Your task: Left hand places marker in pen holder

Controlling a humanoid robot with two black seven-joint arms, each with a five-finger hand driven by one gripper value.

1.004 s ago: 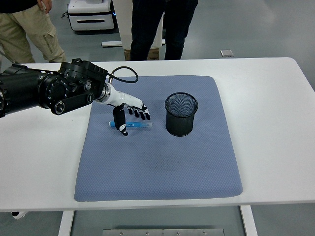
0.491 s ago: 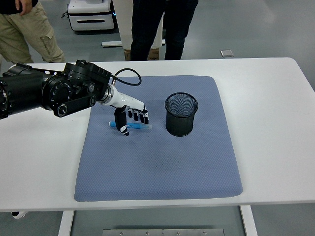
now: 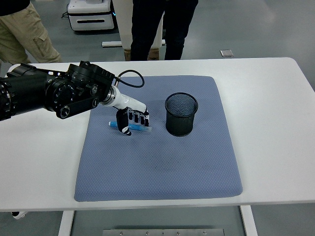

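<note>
My left hand (image 3: 132,119) curls its fingers over the blue marker (image 3: 133,127) lying on the mat (image 3: 157,162), grasp not yet firm; next I must lift it right to the pen holder (image 3: 180,114).

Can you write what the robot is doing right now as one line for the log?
left hand: over blue marker lying on blue-grey mat | black mesh pen holder: upright, right of the marker | marker: not in holder

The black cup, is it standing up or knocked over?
Standing up. The pen holder sits on the blue mat with its round opening facing upward, to the right of the marker.
</note>
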